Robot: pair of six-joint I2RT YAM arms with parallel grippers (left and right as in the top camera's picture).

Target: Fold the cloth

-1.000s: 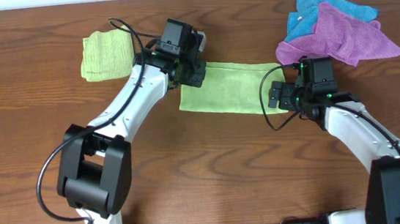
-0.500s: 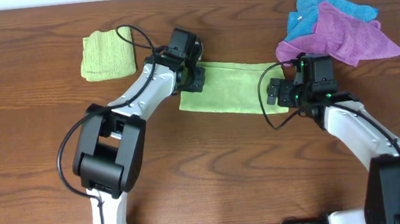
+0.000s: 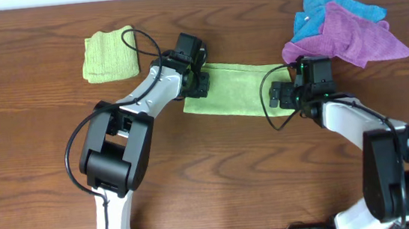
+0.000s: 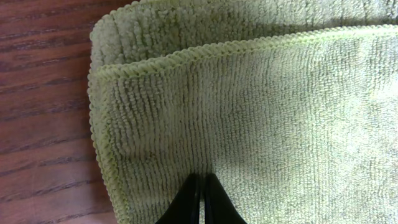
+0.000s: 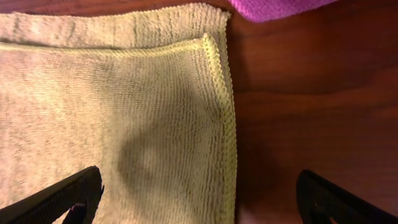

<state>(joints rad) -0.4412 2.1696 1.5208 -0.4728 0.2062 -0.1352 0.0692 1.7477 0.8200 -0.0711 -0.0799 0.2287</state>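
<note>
The light yellow-green cloth (image 3: 236,89) lies on the wooden table folded in half into a flat strip, with two layers showing at both ends. My left gripper (image 3: 195,81) is at its left end. In the left wrist view its fingers (image 4: 200,199) are shut together and rest on top of the cloth (image 4: 261,112) near the stitched edge, with no fabric visible between them. My right gripper (image 3: 285,95) is at the right end. In the right wrist view it (image 5: 199,186) is open and straddles the cloth's (image 5: 112,112) right edge.
Another green cloth (image 3: 110,56), folded small, lies at the back left. A purple cloth (image 3: 347,37) lies on a blue cloth (image 3: 329,5) at the back right, close to my right gripper. The purple cloth's edge shows in the right wrist view (image 5: 273,7).
My left arm has swung its elbow to the right and its gripper has settled a little lower on the cloth's left end. My right gripper has edged slightly left. The cloth has not moved.
</note>
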